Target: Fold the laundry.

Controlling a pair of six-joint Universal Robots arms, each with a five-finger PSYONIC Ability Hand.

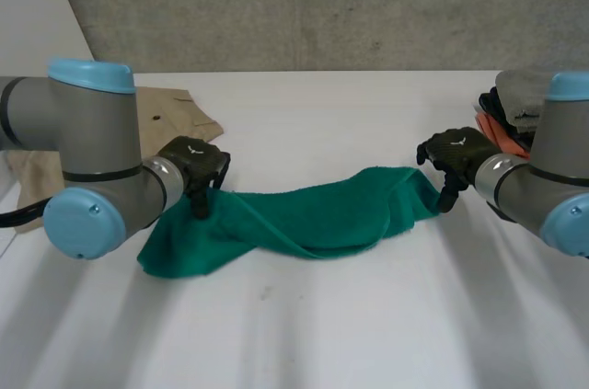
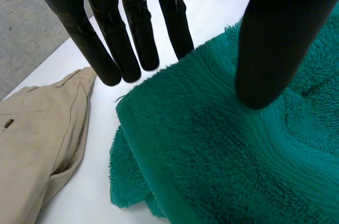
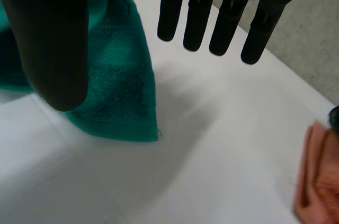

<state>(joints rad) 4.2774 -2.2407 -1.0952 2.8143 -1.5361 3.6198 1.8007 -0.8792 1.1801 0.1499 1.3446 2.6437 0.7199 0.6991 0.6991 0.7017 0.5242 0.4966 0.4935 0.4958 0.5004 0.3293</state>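
A green towel (image 1: 313,219) lies bunched in a long strip across the white table (image 1: 350,334). My left hand (image 1: 193,168) hovers over its left end. In the left wrist view the fingers (image 2: 106,33) are straight and reach just past the towel's (image 2: 212,150) edge, the thumb stands apart above the cloth, and nothing is gripped. My right hand (image 1: 456,154) is at the towel's right end. In the right wrist view its fingers (image 3: 196,12) are straight over bare table and the thumb hangs above the towel's corner (image 3: 119,97), holding nothing.
Beige trousers (image 1: 175,113) lie at the back left, close beside the towel's left end (image 2: 37,134). A pile of clothes (image 1: 508,113) sits at the back right, with orange cloth (image 3: 320,176) near my right hand. Bare table lies in front of the towel.
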